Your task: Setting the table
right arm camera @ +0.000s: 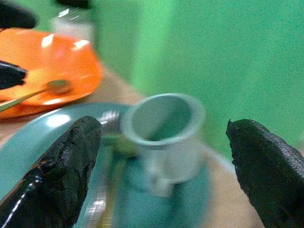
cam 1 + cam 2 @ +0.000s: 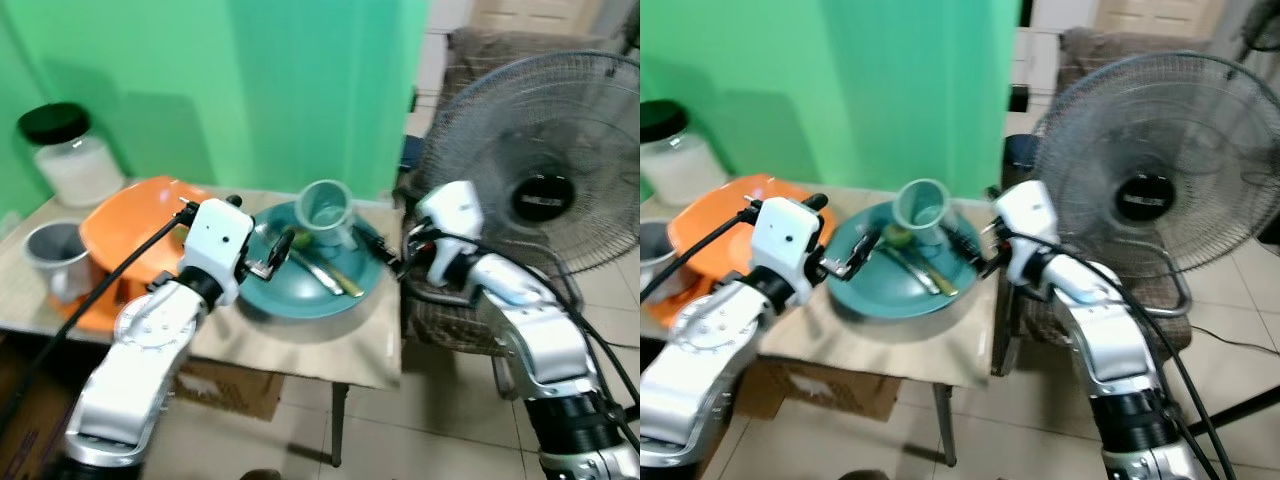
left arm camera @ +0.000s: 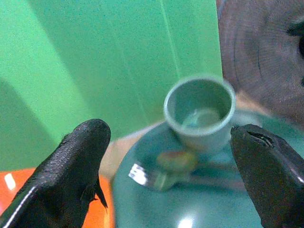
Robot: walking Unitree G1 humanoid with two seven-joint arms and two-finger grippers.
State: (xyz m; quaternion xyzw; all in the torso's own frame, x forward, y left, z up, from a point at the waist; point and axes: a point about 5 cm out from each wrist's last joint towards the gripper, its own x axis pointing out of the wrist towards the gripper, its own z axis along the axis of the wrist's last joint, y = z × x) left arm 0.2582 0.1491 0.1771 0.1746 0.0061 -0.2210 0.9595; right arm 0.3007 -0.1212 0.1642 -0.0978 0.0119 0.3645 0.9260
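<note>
Grippers flanking the teal plate (image 2: 300, 300) on the table (image 2: 330, 355): left gripper (image 2: 282, 250) at its near-left rim, right gripper (image 2: 385, 255) at its right rim, both spread wide and empty, seemingly lined up on the cup (image 2: 326, 212) from either side. Cup upright at the plate's back, pale teal, empty, handle toward the right wrist camera. Cutlery (image 2: 325, 272) lying across the plate, possibly spoon and fork; too blurred to say. Orange plate (image 2: 125, 235) just left.
</note>
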